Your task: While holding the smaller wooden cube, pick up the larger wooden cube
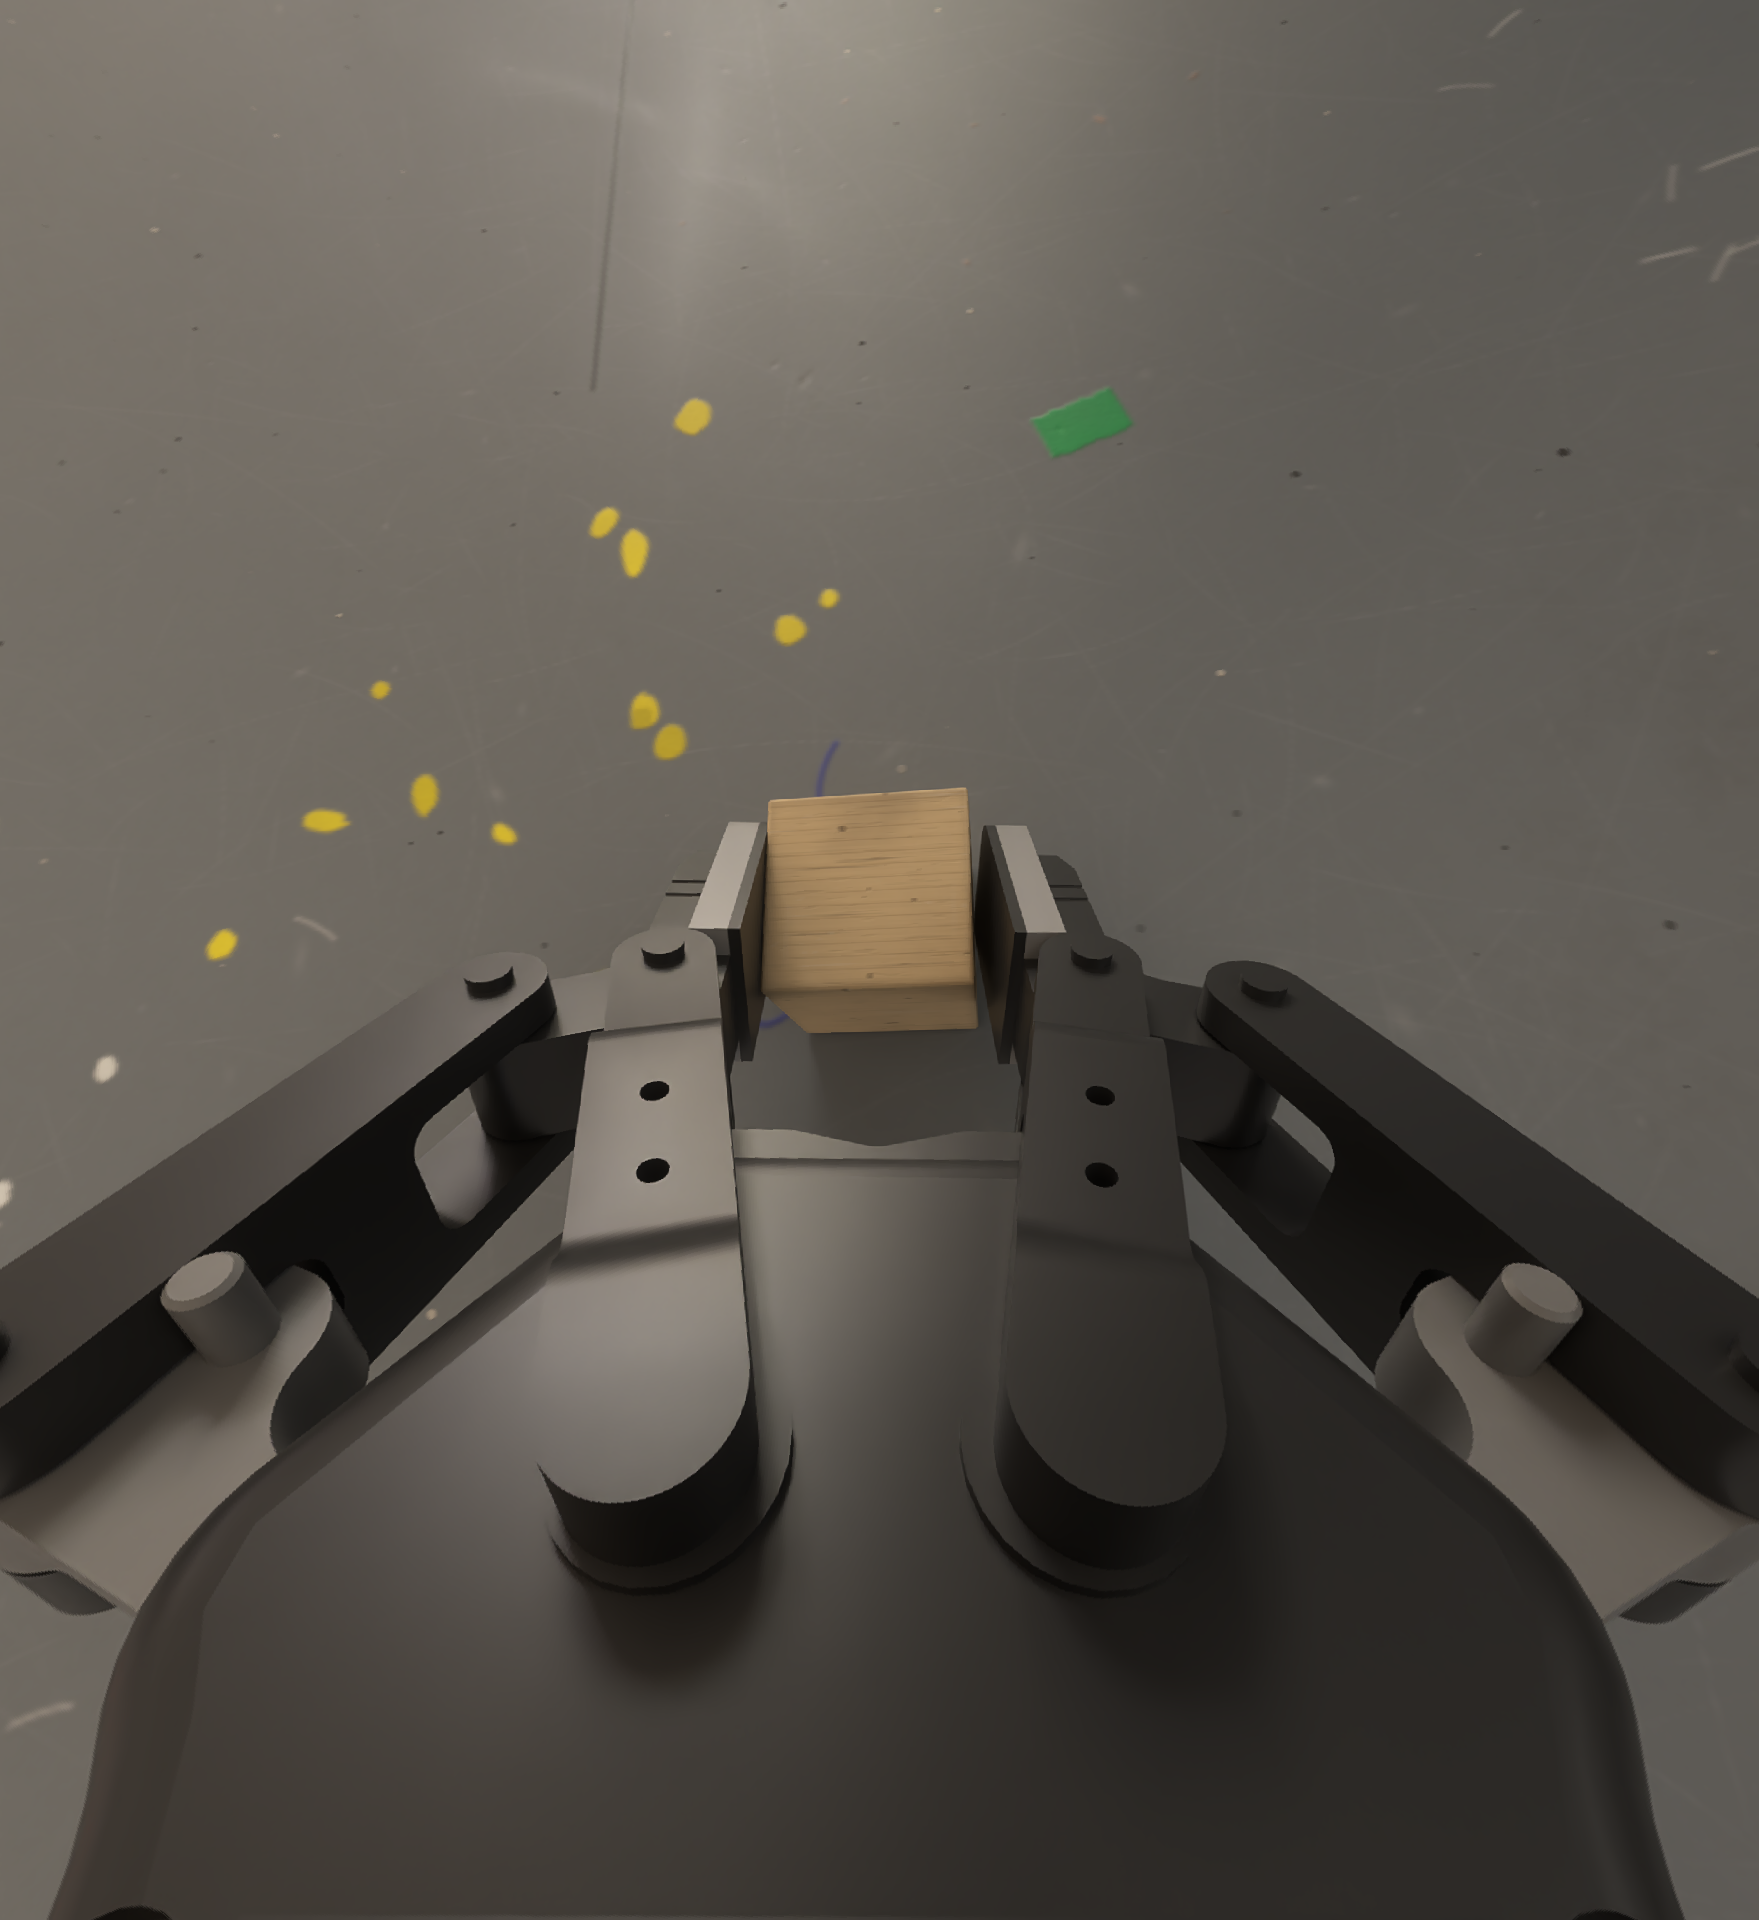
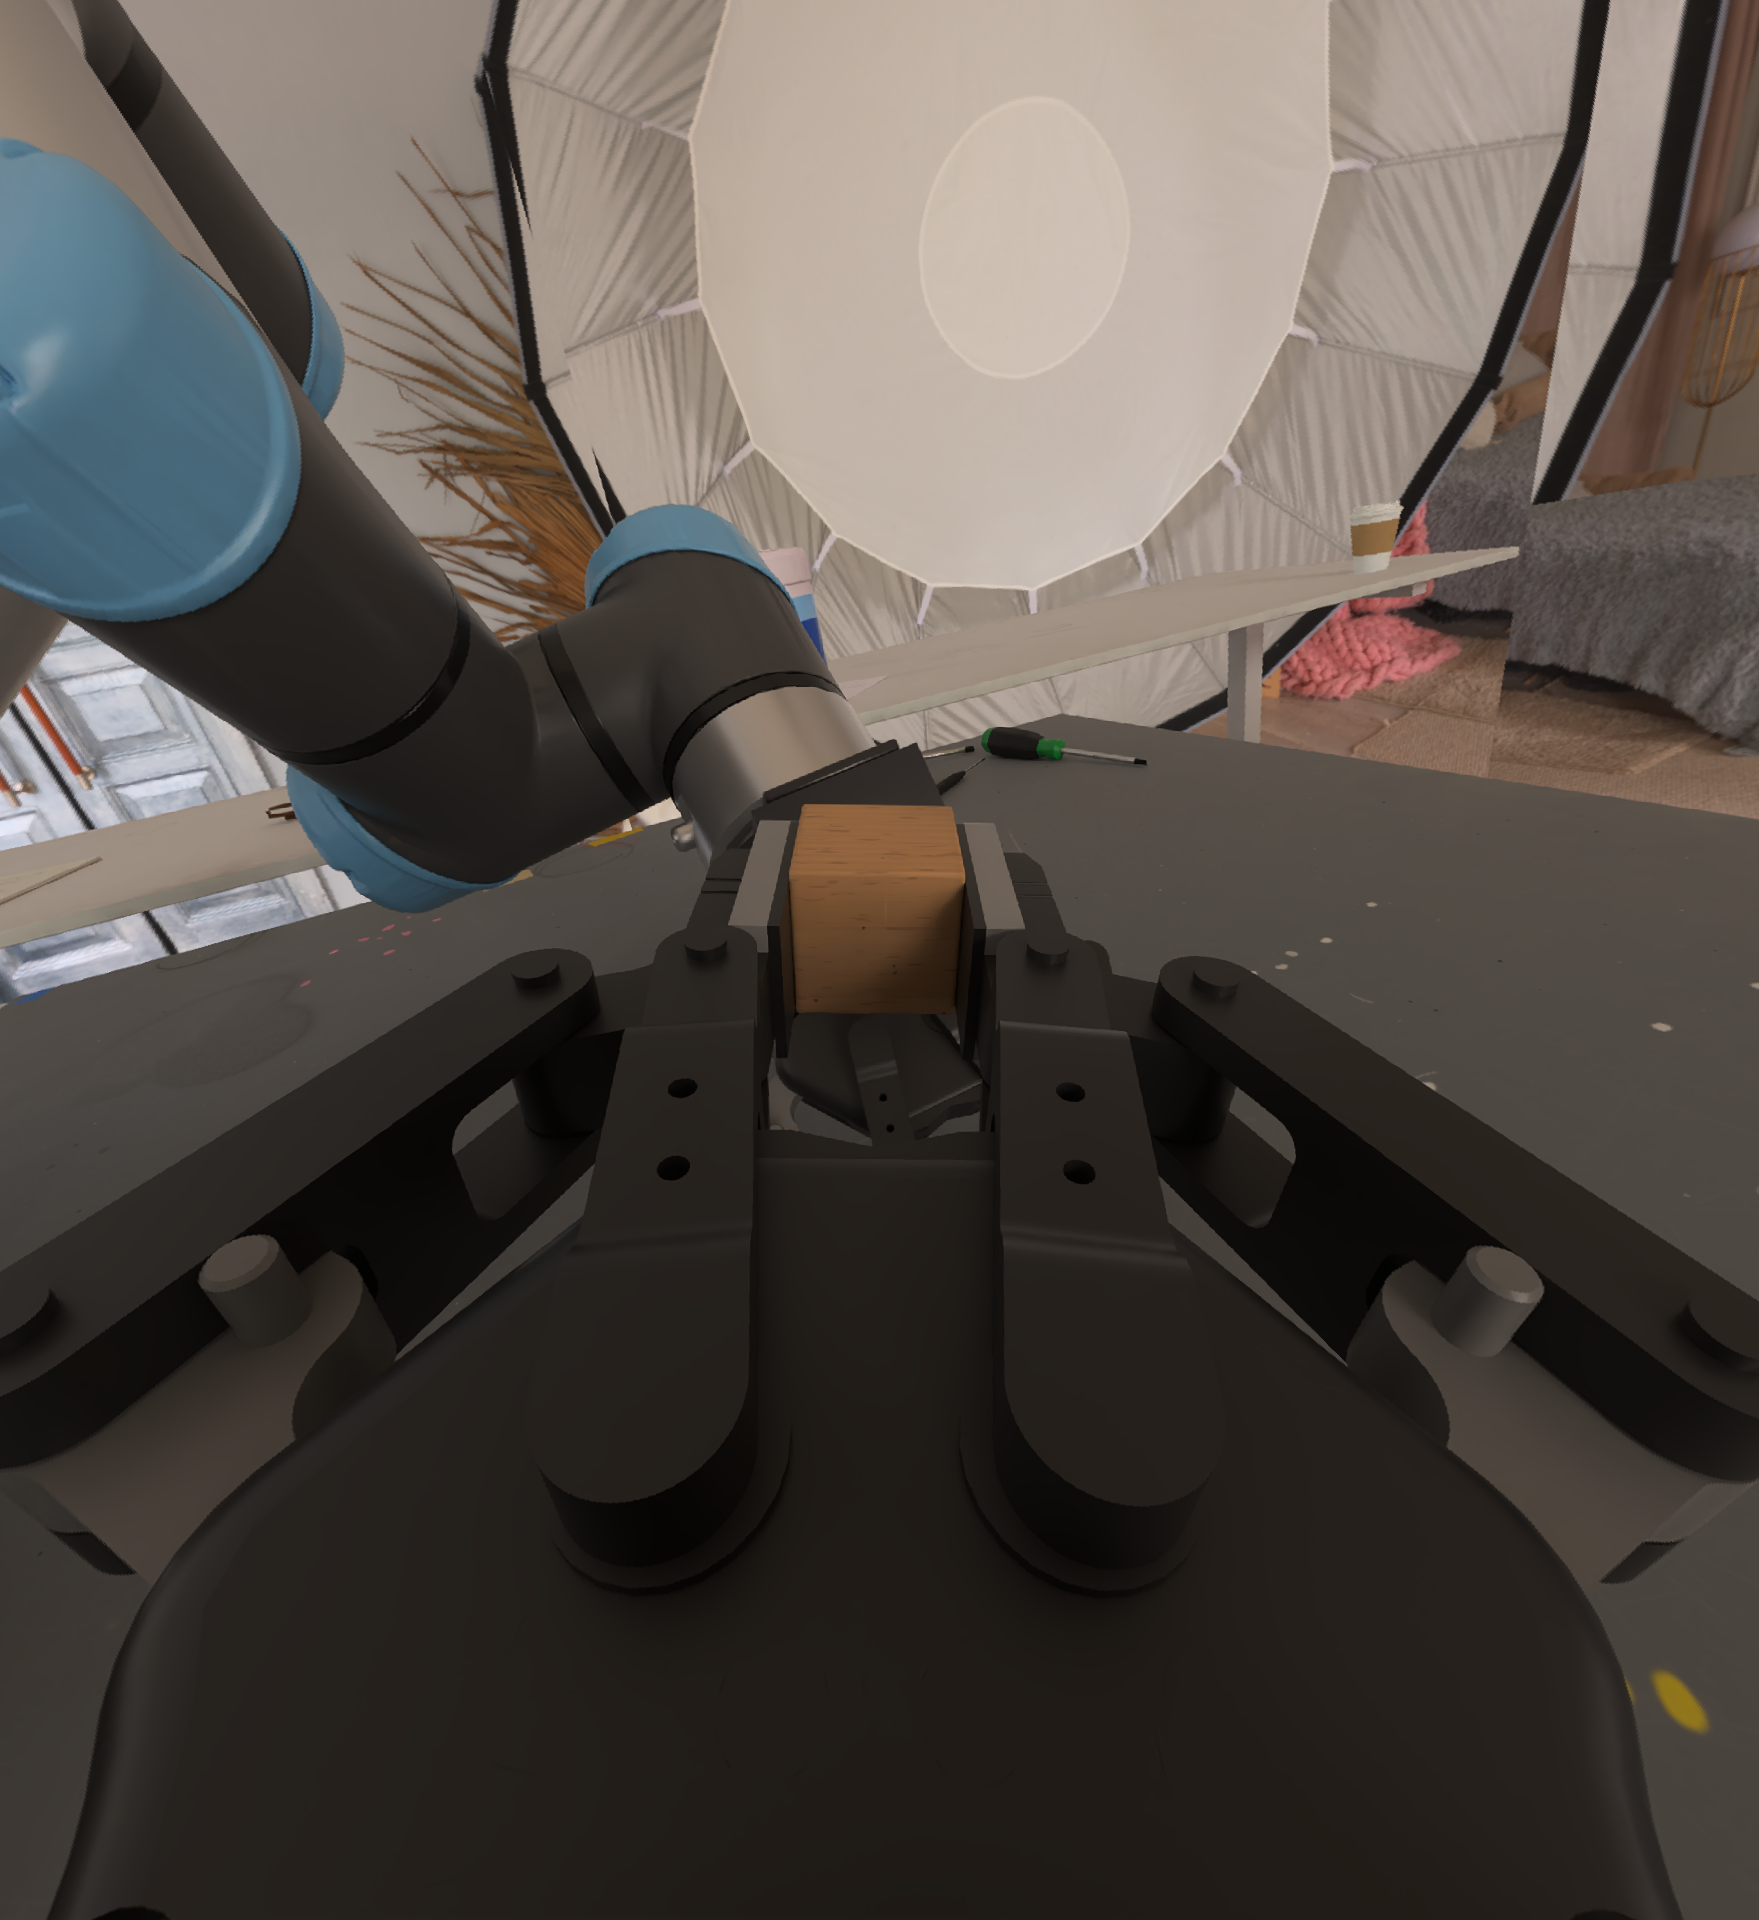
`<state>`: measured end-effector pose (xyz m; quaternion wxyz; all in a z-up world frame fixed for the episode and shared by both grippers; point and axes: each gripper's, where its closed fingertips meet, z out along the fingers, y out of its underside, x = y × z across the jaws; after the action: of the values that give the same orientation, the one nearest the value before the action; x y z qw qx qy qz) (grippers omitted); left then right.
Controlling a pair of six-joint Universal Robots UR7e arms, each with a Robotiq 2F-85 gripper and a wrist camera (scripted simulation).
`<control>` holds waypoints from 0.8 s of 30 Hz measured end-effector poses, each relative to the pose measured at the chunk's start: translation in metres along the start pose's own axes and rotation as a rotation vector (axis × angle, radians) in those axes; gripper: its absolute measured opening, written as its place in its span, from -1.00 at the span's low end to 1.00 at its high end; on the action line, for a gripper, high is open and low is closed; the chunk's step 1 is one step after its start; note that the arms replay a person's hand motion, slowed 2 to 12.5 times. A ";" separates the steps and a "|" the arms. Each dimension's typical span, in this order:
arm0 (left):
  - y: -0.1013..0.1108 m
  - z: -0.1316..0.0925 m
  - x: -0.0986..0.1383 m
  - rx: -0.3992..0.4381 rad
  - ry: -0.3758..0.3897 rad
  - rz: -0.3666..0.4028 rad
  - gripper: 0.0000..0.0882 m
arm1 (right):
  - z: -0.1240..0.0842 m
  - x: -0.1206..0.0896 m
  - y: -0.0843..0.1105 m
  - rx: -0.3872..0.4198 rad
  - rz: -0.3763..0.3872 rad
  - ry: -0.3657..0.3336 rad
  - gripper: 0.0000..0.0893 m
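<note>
My left gripper point(image 1: 870, 883) is shut on the larger, pale wooden cube point(image 1: 867, 914) and holds it above the dark grey table point(image 1: 1374, 727), tilted a little between the pads. My right gripper point(image 2: 875, 883) is shut on the smaller, orange-brown wooden cube point(image 2: 875, 920), lifted off the table point(image 2: 1374, 935). The left arm point(image 2: 387, 644), with blue joint caps, reaches in close behind that cube in the right wrist view. Part of its gripper shows just below the cube.
A green-handled screwdriver point(image 2: 1057, 746) lies near the table's far edge. A paper cup point(image 2: 1374, 535) stands on a pale shelf behind. Yellow paint spots point(image 1: 636, 551) and a green patch point(image 1: 1081, 421) mark the tabletop. A large white light screen stands beyond the table.
</note>
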<state>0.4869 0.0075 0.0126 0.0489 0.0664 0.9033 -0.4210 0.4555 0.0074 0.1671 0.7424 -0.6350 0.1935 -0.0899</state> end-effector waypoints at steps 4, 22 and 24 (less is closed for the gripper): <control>-0.002 0.000 0.013 0.004 0.043 -0.006 -0.21 | 0.001 -0.001 0.002 -0.010 0.000 -0.005 -0.44; -0.010 0.000 0.045 0.018 0.099 -0.002 -0.24 | 0.004 -0.014 0.007 -0.052 -0.024 -0.075 -0.44; -0.011 0.000 0.046 0.023 0.089 0.006 -0.24 | 0.004 -0.016 0.008 -0.059 -0.027 -0.084 -0.44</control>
<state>0.4400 0.0038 0.0142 0.0092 0.0884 0.8996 -0.4276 0.4417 0.0190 0.1628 0.7297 -0.6622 0.1564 -0.0675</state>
